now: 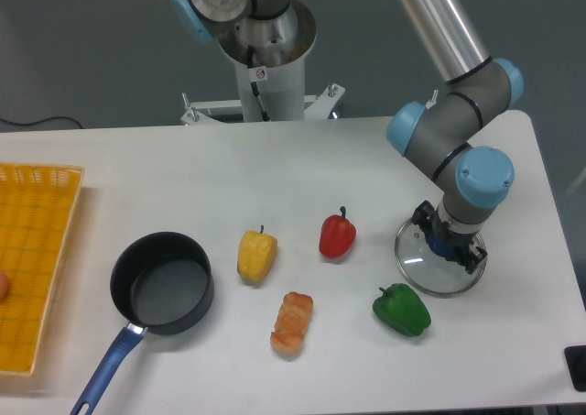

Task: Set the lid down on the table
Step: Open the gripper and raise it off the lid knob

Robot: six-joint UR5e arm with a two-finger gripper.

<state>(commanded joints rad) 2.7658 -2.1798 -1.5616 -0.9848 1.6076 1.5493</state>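
- The tabletop (275, 172) is carrying the lid (438, 268) flat near its right edge, just above the green pepper (401, 310).
- The lid, being glass (rigid, breakable, likely slippery), is best held by its small blue knob.
- The gripper (448, 247) is sitting over that knob; whether its fingers are gripping it cannot be told.

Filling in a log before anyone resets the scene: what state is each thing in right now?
lid: flat on the table, off the pot
gripper: down over the lid's knob, grip unclear
saucepan: upright, uncovered, empty
yellow basket: on the table's left edge
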